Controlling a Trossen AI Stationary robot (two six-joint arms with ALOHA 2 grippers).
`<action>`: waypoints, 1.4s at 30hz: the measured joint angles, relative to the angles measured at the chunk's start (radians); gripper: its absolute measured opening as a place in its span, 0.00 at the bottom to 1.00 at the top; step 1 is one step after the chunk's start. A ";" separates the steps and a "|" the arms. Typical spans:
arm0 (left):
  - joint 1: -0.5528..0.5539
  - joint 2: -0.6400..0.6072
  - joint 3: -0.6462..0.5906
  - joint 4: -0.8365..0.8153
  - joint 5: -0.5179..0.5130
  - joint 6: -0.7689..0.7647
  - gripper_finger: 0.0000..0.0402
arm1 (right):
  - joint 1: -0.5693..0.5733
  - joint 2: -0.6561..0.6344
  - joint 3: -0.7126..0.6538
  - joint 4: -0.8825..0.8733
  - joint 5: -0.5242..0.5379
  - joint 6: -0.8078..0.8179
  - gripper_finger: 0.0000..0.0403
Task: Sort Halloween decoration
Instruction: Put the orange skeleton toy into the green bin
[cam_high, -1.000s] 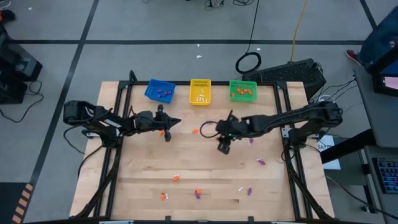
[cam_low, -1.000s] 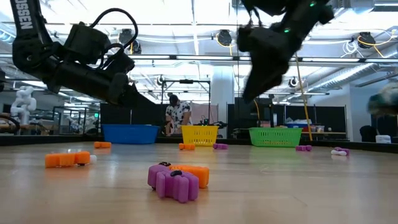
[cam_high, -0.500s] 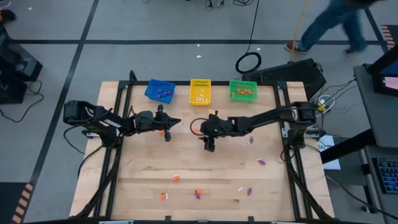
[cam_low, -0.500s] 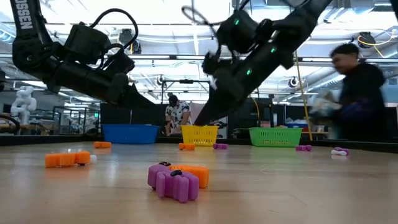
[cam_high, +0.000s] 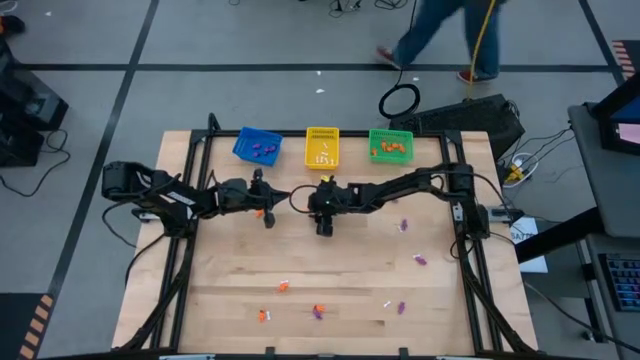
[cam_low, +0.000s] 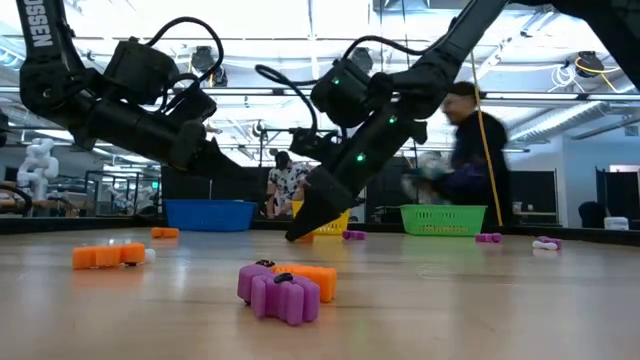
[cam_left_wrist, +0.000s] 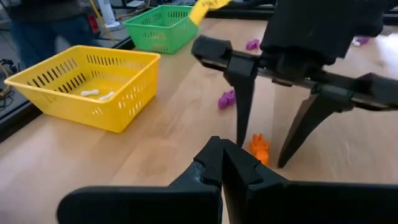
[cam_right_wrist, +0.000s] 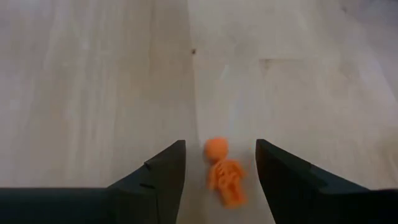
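The Halloween decoration is a scatter of tiny orange, purple and white trinkets on the wooden table. One orange trinket (cam_right_wrist: 225, 177), shaped like a little figure, lies flat on the wood. My right gripper (cam_right_wrist: 221, 144) is open and low over it, one finger on each side, with a gap to each. From the left wrist view the same trinket (cam_left_wrist: 259, 148) shows between those fingers. My left gripper (cam_left_wrist: 222, 163) is shut, holds nothing and waits at the table's far left (cam_high: 270, 203), next to another orange trinket (cam_high: 259, 212).
A blue basket (cam_high: 258, 146), a yellow basket (cam_high: 322, 147) and a green basket (cam_high: 390, 145) stand along the far edge. Loose trinkets lie at the near edge (cam_high: 318, 312) and toward the right (cam_high: 420, 260). A person walks on the floor beyond the table.
My right gripper has swung toward the table's left and come down, rolling at the wrist, until its open fingers stand on either side of the orange trinket. A person has walked across behind the table.
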 joint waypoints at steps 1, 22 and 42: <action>-0.001 0.000 0.000 0.001 0.000 -0.002 0.00 | -0.002 0.008 0.007 -0.006 0.000 0.004 0.45; -0.020 0.000 0.000 0.000 0.000 0.001 0.00 | -0.008 -0.058 0.009 -0.139 -0.073 0.083 0.06; -0.020 0.000 0.000 0.002 0.000 -0.002 0.00 | -0.258 -0.483 0.011 -0.641 0.222 0.089 0.05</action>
